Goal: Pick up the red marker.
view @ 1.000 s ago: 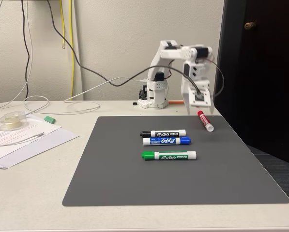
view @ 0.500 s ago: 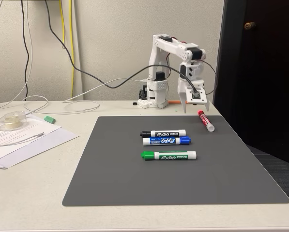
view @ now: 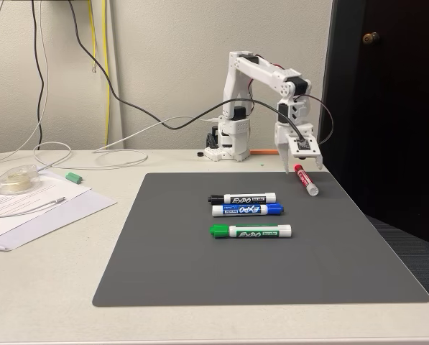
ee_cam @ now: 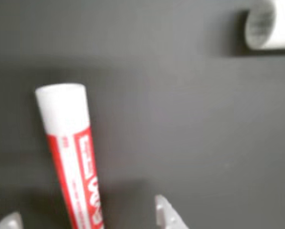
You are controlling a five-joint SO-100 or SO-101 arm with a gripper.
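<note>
Red marker (view: 305,179) lies flat at the mat's (view: 200,273) far right corner, apart from the other 3 markers, so I hang my gripper (view: 303,167) right over it, jaws open w/ a fingertip (ee_cam: 168,214) each side, nothing gripped yet.

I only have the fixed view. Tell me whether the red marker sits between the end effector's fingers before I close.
Observer: Yes. In the wrist view the red marker lies between the two fingertips of the end effector, with dark mat showing on both sides of it.
Operator: Report whether either finger is touching it.
Observer: Neither fingertip touches the barrel; the jaws stand open.
Operator: Check for anything else close by.
Observer: The white end of another marker shows at the top right of the wrist view, well apart from the red one.
</note>
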